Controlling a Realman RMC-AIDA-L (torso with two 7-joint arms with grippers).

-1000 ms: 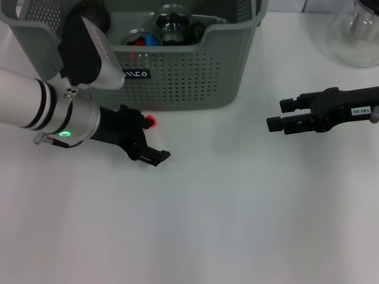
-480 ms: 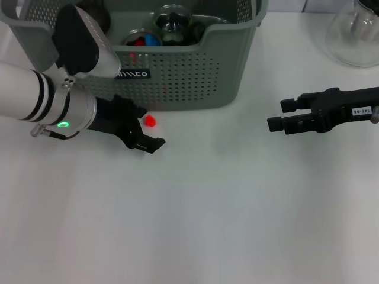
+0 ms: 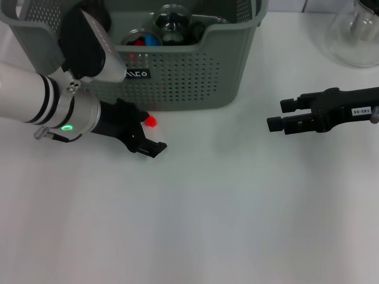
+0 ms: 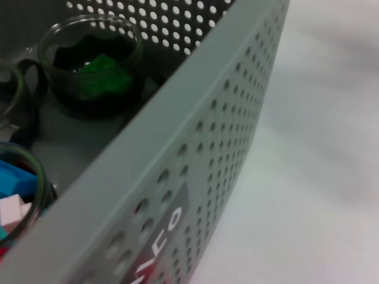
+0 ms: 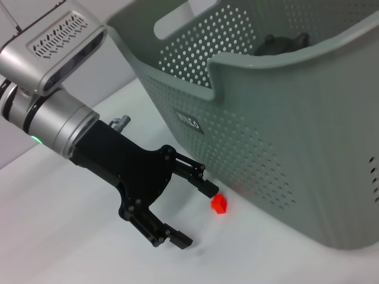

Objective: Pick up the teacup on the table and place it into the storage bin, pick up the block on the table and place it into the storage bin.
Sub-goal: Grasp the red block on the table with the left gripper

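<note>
Your left tool (image 3: 149,135) is spread wide and empty, the red block (image 3: 151,121) just beyond one fingertip beside the storage bin (image 3: 195,77). Your right tool (image 3: 278,115) idles well right of the bin; it is open.

One grey-green bin (image 3: 177,77) stands on the white surface (image 3: 225,213), holding at least two glass cups (image 4: 92,65): one with green contents, one with blue and red pieces. One small red block (image 3: 151,121) lies beside the bin. Two grippers are in view, left (image 3: 145,133) and right (image 3: 281,115). One glass vessel (image 3: 358,32) sits at the far corner.
</note>
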